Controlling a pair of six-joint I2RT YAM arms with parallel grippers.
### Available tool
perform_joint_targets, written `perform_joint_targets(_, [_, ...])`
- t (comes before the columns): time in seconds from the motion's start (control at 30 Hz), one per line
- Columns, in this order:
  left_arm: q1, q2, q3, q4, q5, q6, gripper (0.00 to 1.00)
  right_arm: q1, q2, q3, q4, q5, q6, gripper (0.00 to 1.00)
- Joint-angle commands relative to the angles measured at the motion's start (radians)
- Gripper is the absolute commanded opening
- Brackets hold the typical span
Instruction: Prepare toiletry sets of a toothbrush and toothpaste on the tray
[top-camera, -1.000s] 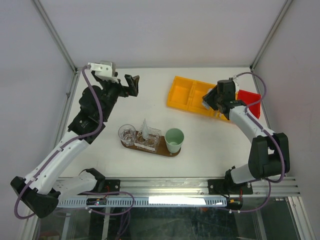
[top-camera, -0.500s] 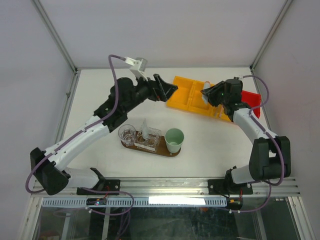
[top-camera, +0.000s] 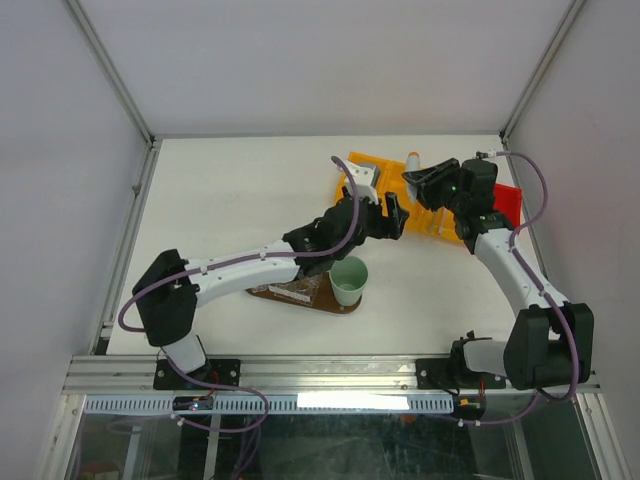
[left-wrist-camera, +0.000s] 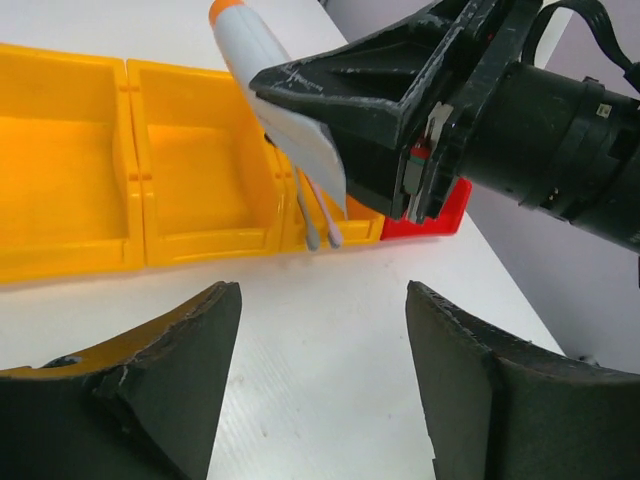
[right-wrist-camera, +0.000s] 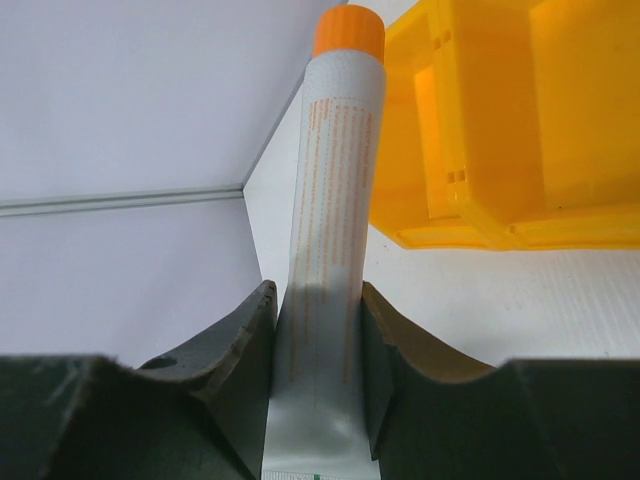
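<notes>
Right gripper (right-wrist-camera: 318, 300): is clenching a white tube (right-wrist-camera: 335, 170) — orange cap sticking out past the fingers.
Left gripper (left-wrist-camera: 320, 296): is hovering released, nothing between its jaws — near the yellow bin (left-wrist-camera: 190, 245).

I see a white tube (right-wrist-camera: 335, 180) with an orange cap, its flat end pinched in the right gripper (right-wrist-camera: 318, 310). Two thin grey brushes (left-wrist-camera: 311, 232) poke out beside it. Only the near edge of the brown tray (top-camera: 300, 297) shows.

Left gripper (left-wrist-camera: 322, 300) agape, right gripper (right-wrist-camera: 318, 300) clamped.
</notes>
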Motion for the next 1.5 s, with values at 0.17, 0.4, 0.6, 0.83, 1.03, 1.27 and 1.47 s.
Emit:
perform_joint_targets(0.17, [-0.023, 0.109, 0.141, 0.171, -0.107, 0.145, 0.68, -0.007, -0.027, 0.028, 0.036, -0.053, 0.001, 0.38])
perform_joint_targets(0.4, [-0.023, 0.198, 0.266, 0.08, -0.144, 0.108, 0.51, -0.005, -0.05, 0.031, 0.024, -0.053, 0.001, 0.38])
perform_joint_targets(0.6, [-0.022, 0.264, 0.353, -0.002, -0.155, 0.082, 0.37, -0.003, -0.074, 0.03, 0.019, -0.053, 0.001, 0.38])
perform_joint_targets(0.83, [-0.024, 0.26, 0.344, -0.019, -0.183, 0.06, 0.37, -0.002, -0.072, 0.035, 0.024, -0.076, -0.036, 0.38])
perform_joint_targets(1.03, [-0.023, 0.211, 0.252, 0.032, -0.214, 0.044, 0.47, -0.002, -0.064, 0.034, 0.028, -0.097, -0.048, 0.38])
perform_joint_targets(1.27, [-0.023, 0.172, 0.192, 0.084, -0.217, -0.002, 0.53, -0.003, -0.065, 0.06, 0.024, -0.095, -0.046, 0.38])
perform_joint_targets(1.47, [-0.021, 0.229, 0.284, 0.048, -0.218, 0.029, 0.51, -0.002, -0.072, 0.064, 0.017, -0.118, -0.04, 0.38])
